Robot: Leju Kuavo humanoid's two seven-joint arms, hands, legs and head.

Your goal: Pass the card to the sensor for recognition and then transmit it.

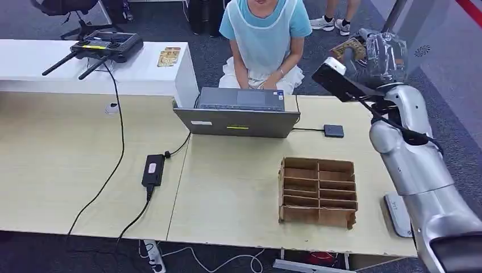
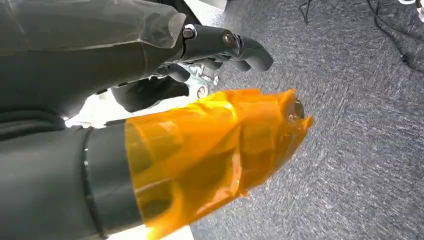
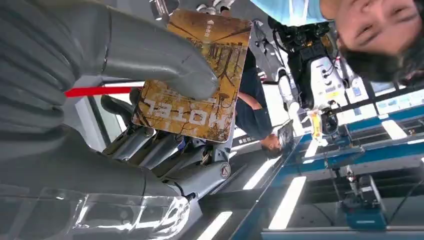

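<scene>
Fingers point(image 3: 150, 55) on card point(image 3: 200, 80), people beyond

Robot hand point(image 3: 150, 100) pinching brown hotel card point(image 3: 200, 95), thumb on top, person point(image 3: 350, 25) beyond

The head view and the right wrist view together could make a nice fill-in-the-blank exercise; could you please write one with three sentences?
1. The right hand is raised beyond the table's far edge and holds a ____ printed with the word HOTEL.
2. On the table, between the robot and the laptop, stands an empty ____ divider tray.
3. A person in a light ____ top sits behind the laptop.

Missing words: card; cardboard; blue
</scene>
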